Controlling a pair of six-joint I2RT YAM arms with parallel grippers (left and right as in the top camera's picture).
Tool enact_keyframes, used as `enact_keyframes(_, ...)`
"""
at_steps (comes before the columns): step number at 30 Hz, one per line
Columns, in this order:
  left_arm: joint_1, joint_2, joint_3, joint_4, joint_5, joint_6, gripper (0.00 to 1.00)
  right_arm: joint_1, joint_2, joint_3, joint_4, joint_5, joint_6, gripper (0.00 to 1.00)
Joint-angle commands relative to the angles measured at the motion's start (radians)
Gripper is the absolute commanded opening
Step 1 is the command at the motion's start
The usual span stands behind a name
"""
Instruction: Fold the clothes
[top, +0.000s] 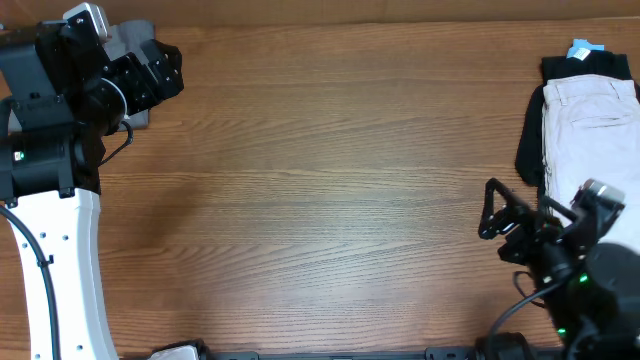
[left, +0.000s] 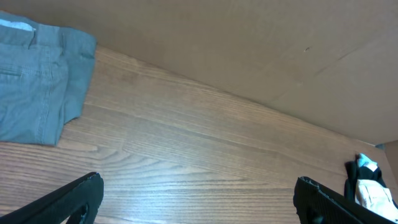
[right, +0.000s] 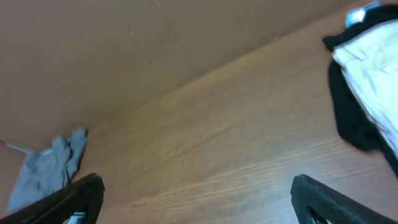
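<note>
The grey shorts (left: 37, 84) lie folded at the table's far left corner, mostly hidden under my left arm in the overhead view (top: 132, 38). They also show small in the right wrist view (right: 46, 168). My left gripper (top: 165, 70) is open and empty, just right of the shorts; in its own view its fingers (left: 198, 196) spread wide over bare wood. My right gripper (top: 497, 212) is open and empty near the table's front right, its fingers (right: 196, 193) wide apart over bare wood.
A stack of clothes lies at the far right: a pale beige garment (top: 590, 120) on top of a black one (top: 530, 150), with a blue tag (top: 583, 48) at the back. It also shows in the right wrist view (right: 373, 81). A brown wall backs the table.
</note>
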Motion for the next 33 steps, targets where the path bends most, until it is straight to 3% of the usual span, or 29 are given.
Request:
enact_keyframes(1,-0.004,-0.001,0.007,0.001,0.007,0.003,1.0,0.006,-0.091,-0.176,0.112,0.016,0.003,1.0)
enact_keyframes(13,-0.004,-0.001,0.007,0.001,0.007,0.003,1.0,0.006,-0.306,-0.727,0.74,0.008,0.003,1.0)
enact_keyframes(19,-0.004,-0.001,0.007,0.001,0.007,0.003,1.0,0.005,-0.392,-0.818,0.81,0.035,0.003,1.0)
enact_keyframes(33,-0.004,-0.001,0.007,0.001,0.007,0.003,1.0,-0.001,-0.495,-0.89,0.797,0.063,-0.005,1.0)
